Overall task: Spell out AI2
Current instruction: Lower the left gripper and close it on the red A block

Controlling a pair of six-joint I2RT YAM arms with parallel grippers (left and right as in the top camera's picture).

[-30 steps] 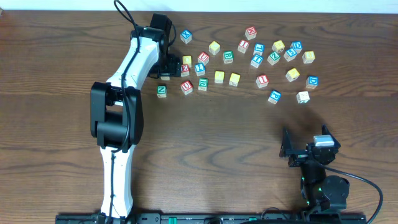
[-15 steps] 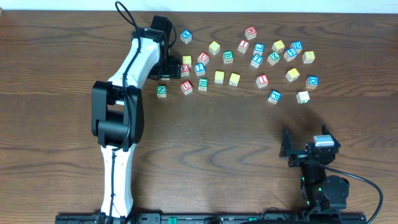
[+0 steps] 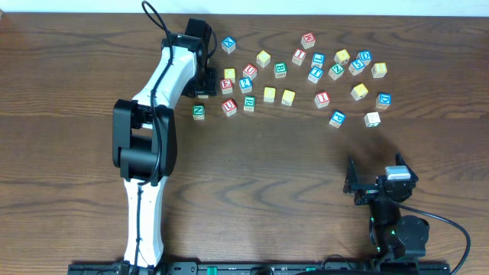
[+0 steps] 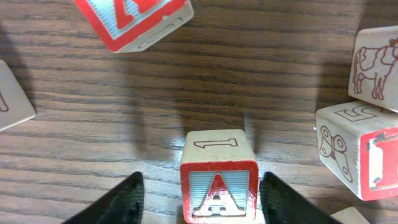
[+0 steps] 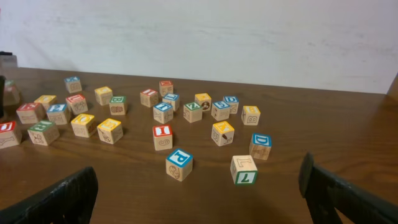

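Note:
The A cube [image 4: 218, 185], light wood with a red "A" on a red-framed face, stands on the table between the fingers of my left gripper [image 4: 200, 202]. The right finger [image 4: 283, 200] is almost against the cube, while a gap remains at the left finger [image 4: 121, 200], so the jaws are open around it. From overhead this cube [image 3: 227, 85] lies at the left end of the scatter. The red I cube [image 3: 322, 98] stands to the right, also in the right wrist view [image 5: 163, 137]. I cannot read which blue cube bears the 2. My right gripper [image 5: 199, 196] hangs wide open and empty.
Several letter cubes lie scattered across the far half of the table [image 3: 267, 168], with red, blue, green and yellow faces. A red-faced cube [image 4: 134, 18] lies ahead of the left gripper and two cubes [image 4: 357, 149] crowd its right side. A green-faced cube sits nearest the right gripper.
The left gripper's jaws have narrowed around the A cube. The right arm and the other cubes have not moved.

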